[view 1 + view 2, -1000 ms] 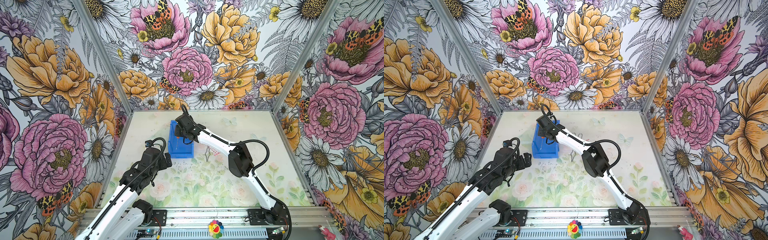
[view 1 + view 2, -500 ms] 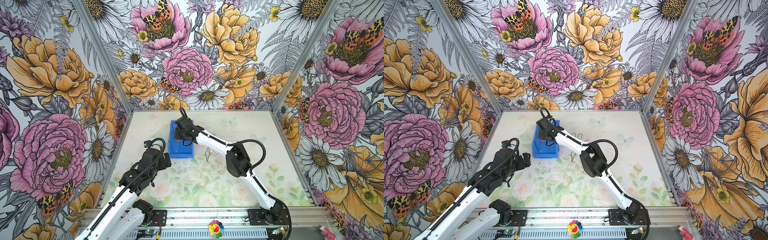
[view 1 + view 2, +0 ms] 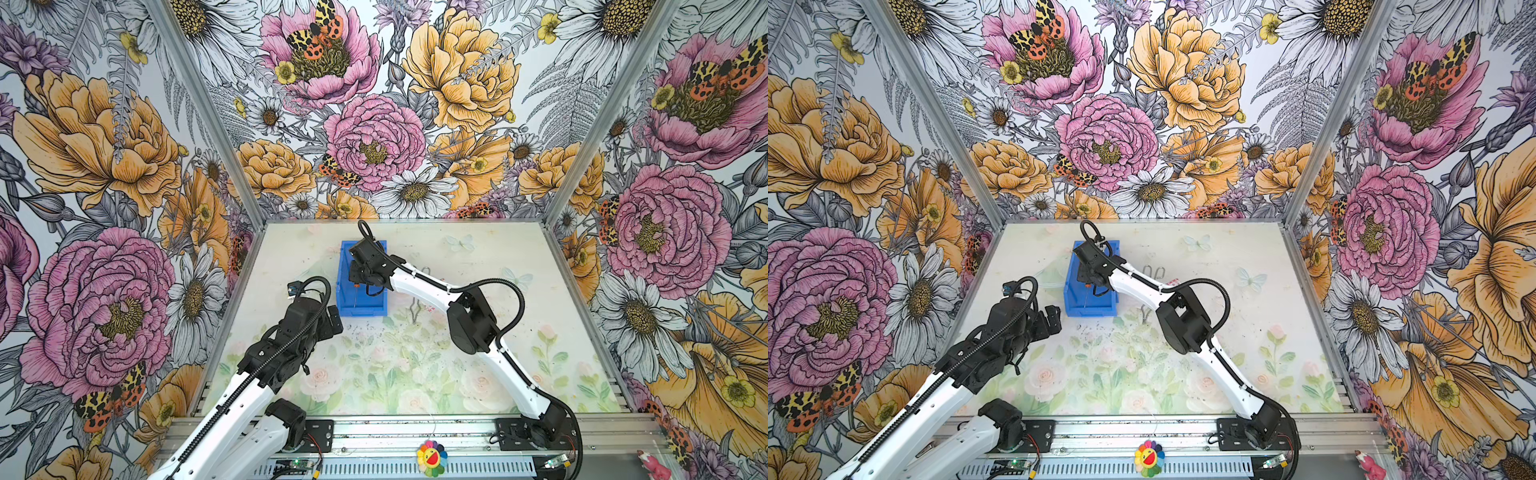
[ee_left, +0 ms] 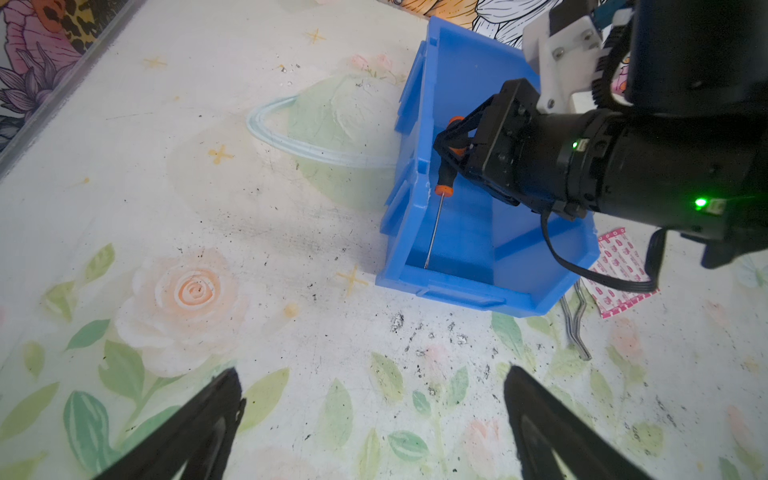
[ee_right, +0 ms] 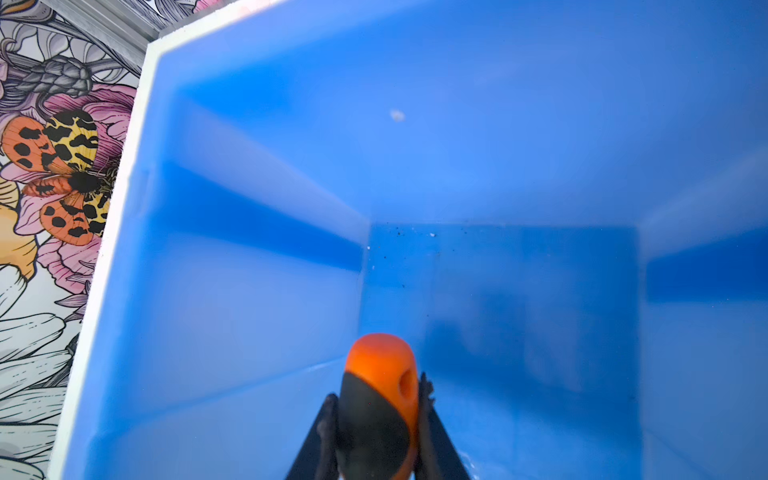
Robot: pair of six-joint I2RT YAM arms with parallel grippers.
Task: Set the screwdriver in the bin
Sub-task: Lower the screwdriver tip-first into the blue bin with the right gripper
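The blue bin (image 3: 344, 266) (image 3: 1090, 311) stands on the mat left of centre, low lip toward the front. My right gripper (image 3: 360, 279) (image 4: 451, 153) (image 5: 376, 399) reaches in over its rim, shut on the black-and-orange handle of the screwdriver (image 4: 448, 168) (image 5: 380, 386) (image 3: 357, 286) (image 3: 1087, 286). The thin silver shaft hangs down inside the bin (image 4: 536, 266) along its wall, tip close to the floor behind the front lip. My left gripper (image 3: 332, 318) (image 3: 1050, 318) (image 4: 370, 382) is open and empty, just off the bin's near left corner.
Silver wire tongs (image 3: 415, 309) (image 4: 575, 328) lie on the mat right of the bin, beside a pink patterned packet (image 4: 619, 270). Floral wall panels close the table on three sides. The right arm's elbow (image 3: 471, 320) hangs over the mat's middle.
My right gripper has shifted slightly left and lower over the bin, carrying the screwdriver. The left arm has hardly moved.
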